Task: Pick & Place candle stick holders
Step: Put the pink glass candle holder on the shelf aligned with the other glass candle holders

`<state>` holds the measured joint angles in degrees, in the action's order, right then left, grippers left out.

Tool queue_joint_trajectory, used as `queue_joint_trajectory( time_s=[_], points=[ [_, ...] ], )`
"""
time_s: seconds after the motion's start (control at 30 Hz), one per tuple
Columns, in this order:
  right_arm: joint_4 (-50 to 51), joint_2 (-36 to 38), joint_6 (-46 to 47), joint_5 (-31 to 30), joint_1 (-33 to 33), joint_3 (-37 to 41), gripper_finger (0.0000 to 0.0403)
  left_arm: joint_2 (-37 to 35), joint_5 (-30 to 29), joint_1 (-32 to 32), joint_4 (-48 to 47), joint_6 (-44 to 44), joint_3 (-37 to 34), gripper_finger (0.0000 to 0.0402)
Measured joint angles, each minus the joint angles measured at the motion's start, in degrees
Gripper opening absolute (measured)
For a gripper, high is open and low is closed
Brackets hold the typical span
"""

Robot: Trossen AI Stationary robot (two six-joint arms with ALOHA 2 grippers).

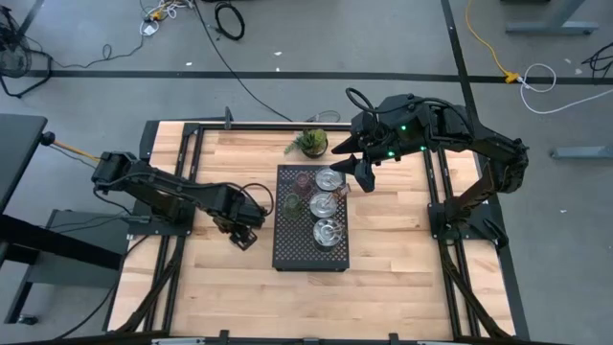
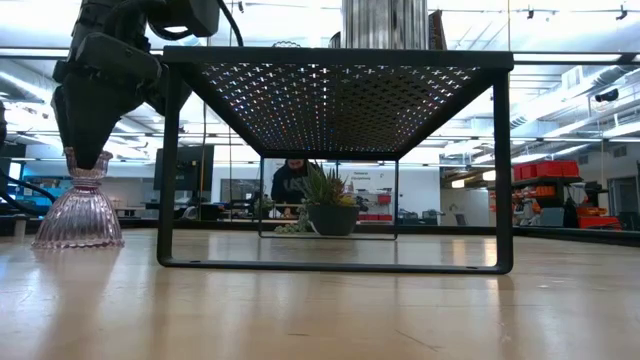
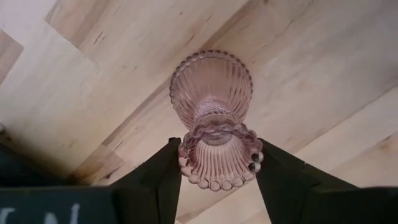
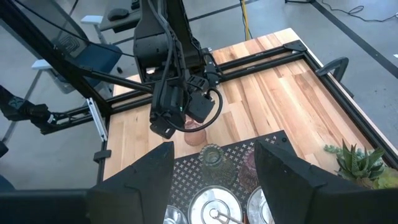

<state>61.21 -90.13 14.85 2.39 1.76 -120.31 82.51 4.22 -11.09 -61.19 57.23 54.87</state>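
My left gripper point(image 3: 216, 163) sits over a pink glass holder point(image 3: 212, 118) that stands on the desk point(image 1: 211, 287) just left of the black tray point(image 1: 308, 251), a little left of centre in the high view. In my left wrist view the ribbed glass fills the middle of the frame, its wide foot on the wood and its narrower rim lying between my two fingers point(image 3: 155, 183), one on each side, touching or all but touching it. The low view puts the same glass at the left edge point(image 2: 80, 215), upright, foot flat on the desk, with my fingers coming straight down onto its top. So its long axis is vertical and in line with my approach; any lift or release goes straight up.

My right gripper point(image 1: 356, 165) hovers with fingers apart over the tray's upper right corner, where the three silver holders point(image 1: 324, 204) stand in a column beside another glass cup point(image 1: 291, 204). The left arm is clearly the nearer to the pink glass.
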Motion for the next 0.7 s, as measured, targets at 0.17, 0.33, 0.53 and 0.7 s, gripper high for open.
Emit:
queue_joint_trajectory(
  time_s=[0.17,0.33,0.53,0.7],
  points=[
    [0.0,0.0,0.0,0.0,0.01,0.0,0.0222,-0.51,3.41,0.0,-0.28,0.0,0.49,0.0177],
    [0.0,0.0,0.0,0.0,0.0,0.0,0.0222,-0.51,6.39,-0.49,-4.02,-1.25,5.95,0.0177],
    [-1.08,0.0,0.04,0.0,0.0,0.0,0.0222,-0.51,5.05,-0.72,-15.17,-4.14,17.54,0.0177],
    [-1.7,0.0,0.04,0.0,0.02,0.0,0.0222,-0.53,4.18,-0.71,-20.37,-4.01,27.1,0.0177]
  ],
)
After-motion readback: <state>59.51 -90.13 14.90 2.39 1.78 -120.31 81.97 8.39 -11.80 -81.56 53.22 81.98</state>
